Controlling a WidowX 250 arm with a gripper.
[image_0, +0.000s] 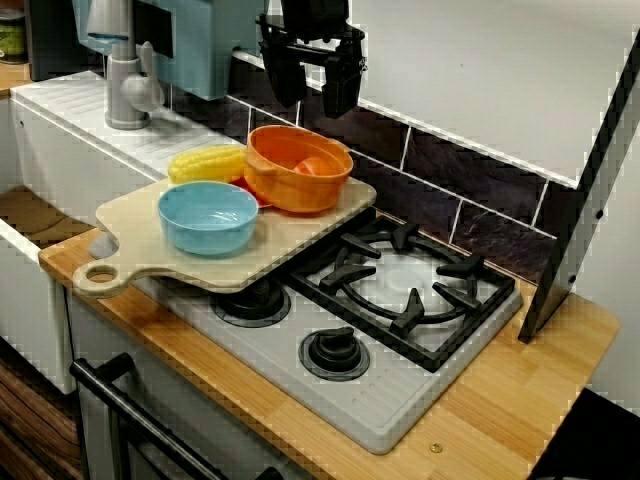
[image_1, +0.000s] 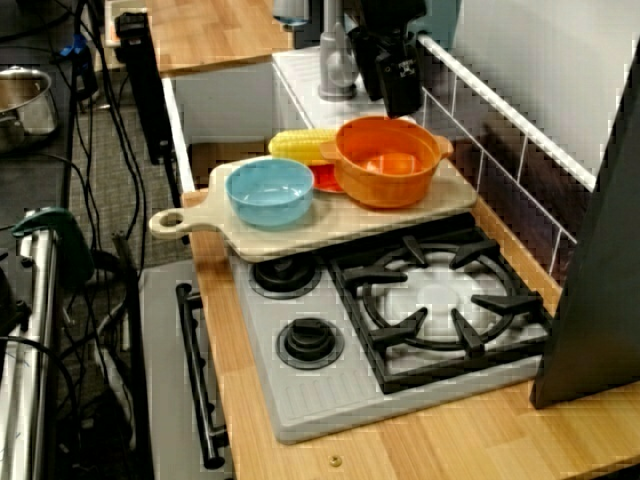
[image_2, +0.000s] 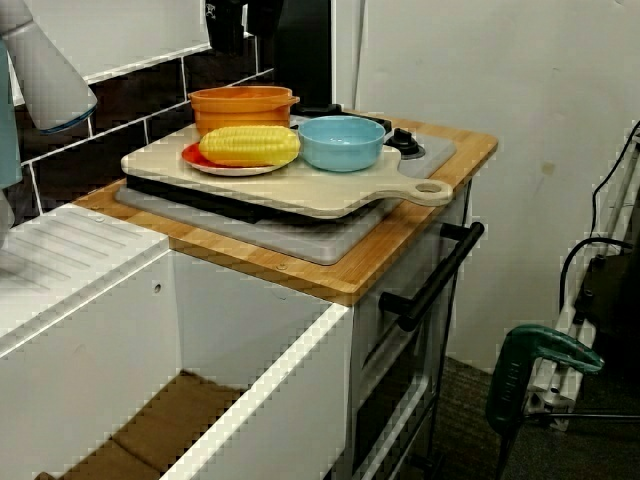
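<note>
Above the orange pot (image_0: 298, 168), tool (image_0: 313, 92) hangs released, empty; board (image_0: 200, 270) juts past the stove (image_0: 400, 385), so a hard knock could tip it.

Reference: orange pot (image_0: 298, 168). Clear air above it, up to the gripper (image_0: 315, 105). Corn cob (image_0: 207, 162) and blue bowl (image_0: 207, 216) crowd its faucet (image_0: 125, 90) side; tiled wall (image_0: 440, 170) close behind; burner grate (image_0: 410, 285) side open.

The end effector (image_0: 313, 88) hangs pointing straight down — its two black fingers spread apart, empty
</note>
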